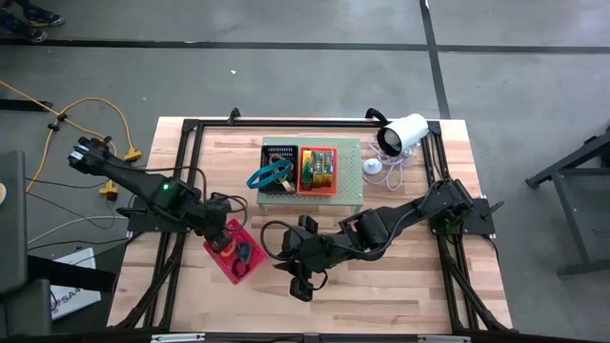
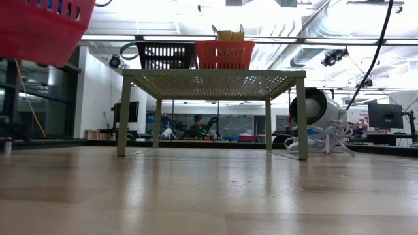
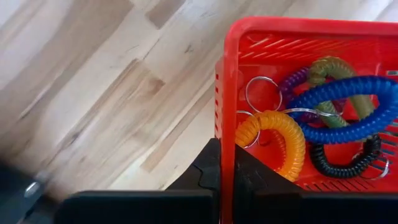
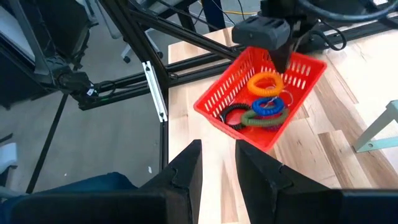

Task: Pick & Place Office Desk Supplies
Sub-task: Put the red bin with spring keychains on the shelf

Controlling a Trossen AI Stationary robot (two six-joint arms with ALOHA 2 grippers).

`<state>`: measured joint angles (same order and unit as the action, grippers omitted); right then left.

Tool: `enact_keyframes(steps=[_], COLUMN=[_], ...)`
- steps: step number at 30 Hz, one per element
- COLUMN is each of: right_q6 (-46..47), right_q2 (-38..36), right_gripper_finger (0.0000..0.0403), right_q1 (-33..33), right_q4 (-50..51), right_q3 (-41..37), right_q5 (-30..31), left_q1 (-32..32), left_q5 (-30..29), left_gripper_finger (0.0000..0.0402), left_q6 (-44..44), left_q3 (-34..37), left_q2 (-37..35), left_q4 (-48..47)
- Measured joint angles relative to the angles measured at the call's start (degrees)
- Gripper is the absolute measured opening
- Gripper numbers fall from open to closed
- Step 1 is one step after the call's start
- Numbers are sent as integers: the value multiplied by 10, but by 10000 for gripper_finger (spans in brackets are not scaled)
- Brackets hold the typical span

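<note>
A red square tray (image 1: 240, 259) holds coiled loops: orange (image 3: 277, 130), blue (image 3: 348, 102), green, purple and black, with metal rings. My left gripper (image 3: 228, 163) is shut on the tray's rim, and the tray hangs clear of the table (image 2: 39, 29). My right gripper (image 4: 219, 158) is open and empty, near the table's near edge (image 1: 301, 286), just right of the tray (image 4: 239, 93). More loops (image 1: 270, 174) lie in a black tray on the stand. My left gripper grips the red tray's side wall (image 3: 226, 134) at its rim, one finger (image 3: 208, 168) outside and one finger (image 3: 252, 177) inside. It comes from the table's left side. The tray is lifted clear of the table and tilted.
A pale green perforated stand (image 1: 353, 181) sits at the table's far middle, carrying a black tray (image 2: 166, 55) and an orange-red tray (image 2: 224, 55) of small packs. A white cup-like cylinder beside a coiled cable (image 1: 400, 135) lies right of it. Bare wood (image 1: 400, 286) spreads along the near edge.
</note>
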<state>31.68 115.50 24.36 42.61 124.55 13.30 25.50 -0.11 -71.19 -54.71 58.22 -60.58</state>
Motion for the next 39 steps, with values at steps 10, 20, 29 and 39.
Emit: enact_keyframes(steps=[10,20,29,39], right_q6=[0,0,0,0], right_q2=[0,0,0,0], right_gripper_finger=[84,84,84,84], right_q1=[0,0,0,0], right_q4=[0,0,-1,-14], right_q3=[0,0,0,0], right_q5=[0,0,0,0], left_q1=[0,-4,-23,-23], left_q5=[-7,-50,-53,-56], left_gripper_finger=[0,0,0,0], left_q6=[-4,-1,-6,10], left_q3=[-137,-236,-241,-243], left_q2=[80,137,149,159], left_q4=[-111,-182,-203,-200])
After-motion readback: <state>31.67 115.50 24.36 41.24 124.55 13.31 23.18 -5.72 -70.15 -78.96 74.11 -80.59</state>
